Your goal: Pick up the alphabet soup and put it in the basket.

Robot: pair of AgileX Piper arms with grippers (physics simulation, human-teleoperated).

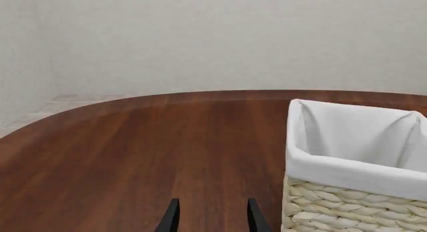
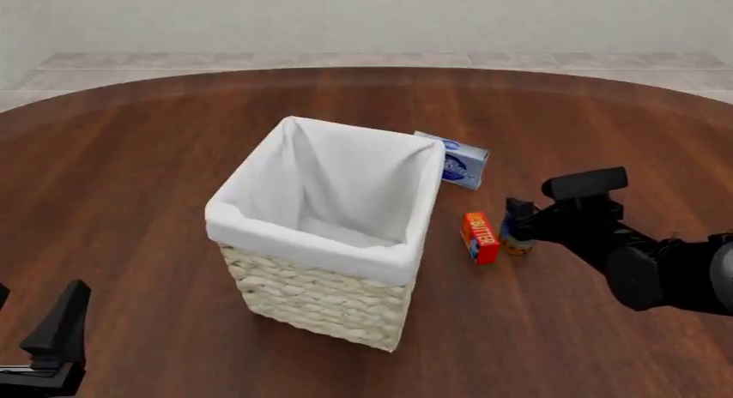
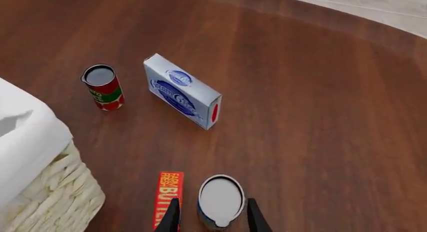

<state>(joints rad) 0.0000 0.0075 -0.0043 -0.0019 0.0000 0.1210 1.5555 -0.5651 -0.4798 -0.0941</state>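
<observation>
Silvery-topped alphabet soup stands between the right gripper's open jaws beside the butter box; left gripper jaws apart, empty.

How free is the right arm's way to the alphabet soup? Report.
Probably free: the right tool stands open astride the alphabet soup, fingers either side of it. The butter box stands close beside one finger, yet seems apart.
</observation>
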